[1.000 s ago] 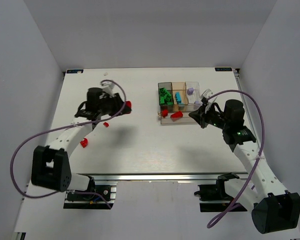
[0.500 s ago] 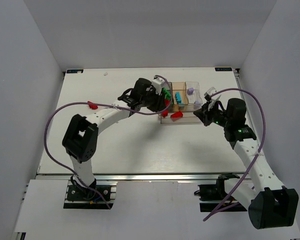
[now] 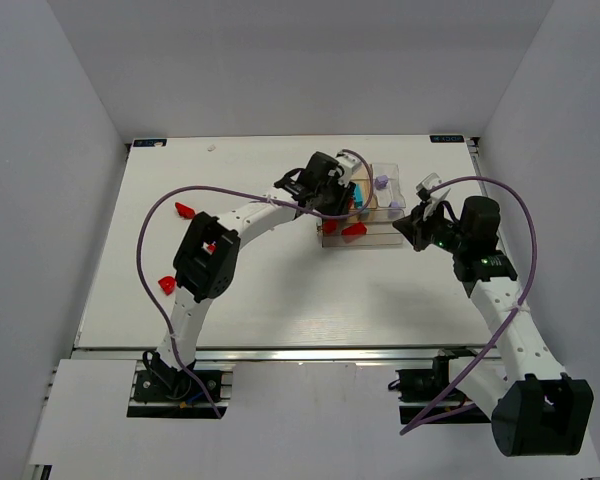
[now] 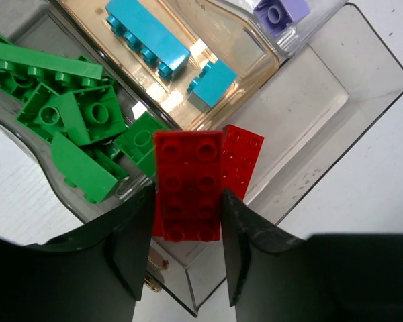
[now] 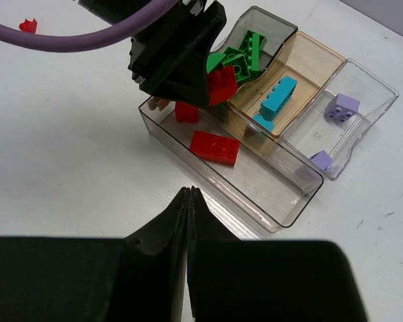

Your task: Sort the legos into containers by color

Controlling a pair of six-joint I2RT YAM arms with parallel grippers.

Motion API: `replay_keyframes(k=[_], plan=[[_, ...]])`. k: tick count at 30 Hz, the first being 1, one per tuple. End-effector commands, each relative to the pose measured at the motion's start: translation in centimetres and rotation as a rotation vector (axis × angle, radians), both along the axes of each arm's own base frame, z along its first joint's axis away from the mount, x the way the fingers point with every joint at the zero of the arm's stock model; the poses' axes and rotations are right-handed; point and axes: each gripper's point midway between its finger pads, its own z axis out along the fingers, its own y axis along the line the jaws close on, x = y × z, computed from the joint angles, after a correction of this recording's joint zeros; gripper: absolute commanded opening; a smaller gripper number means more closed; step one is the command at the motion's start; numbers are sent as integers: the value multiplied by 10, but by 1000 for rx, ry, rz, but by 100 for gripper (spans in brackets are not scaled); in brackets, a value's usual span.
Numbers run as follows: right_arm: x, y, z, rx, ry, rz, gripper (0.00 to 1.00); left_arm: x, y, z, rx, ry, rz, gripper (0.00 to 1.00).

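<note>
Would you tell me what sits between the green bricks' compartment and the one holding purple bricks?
The tan compartment, holding two cyan bricks; the right wrist view shows it plainly.

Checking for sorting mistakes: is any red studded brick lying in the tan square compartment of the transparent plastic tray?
No, the left wrist view shows the tan square compartment holding only two cyan-blue studded plastic bricks.

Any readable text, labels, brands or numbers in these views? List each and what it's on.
No text here can be read.
far-left corner tag on the table edge: too small to read.
far-right corner tag: too small to read.
red lego in the left gripper: no lettering can be made out on its studs.
containers: no label visible.
</note>
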Motion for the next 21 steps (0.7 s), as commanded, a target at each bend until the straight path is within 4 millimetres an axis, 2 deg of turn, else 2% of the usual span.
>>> replay_keyframes(k=[1, 3, 12, 15, 16, 17, 18, 19, 21], plan=[[0, 1, 1, 8, -13, 23, 2, -2, -1, 27, 0, -39, -1, 55], [-1, 0, 0, 12, -5, 25, 3, -6, -5, 30, -2, -44, -11, 60], [0, -3, -1, 20, 1, 25, 4, -7, 2, 37, 0, -69, 2, 61], [-2, -2, -2, 25, 8, 39, 8, -8, 11, 61, -23, -116, 46, 60], [-3, -3, -3, 18, 6, 49, 12, -1, 23, 71, -42, -136, 89, 58], [-8, 3, -4, 20, 5, 96, 16, -5, 34, 88, -89, -144, 137, 49], [-10, 4, -4, 16, 3, 117, 29, 5, 55, 95, -93, -160, 223, 15], [-12, 4, -7, 12, 7, 129, 35, 13, 77, 102, -87, -185, 333, 0], [-15, 8, -8, 17, 10, 159, 47, 11, 111, 108, -97, -177, 429, 0]])
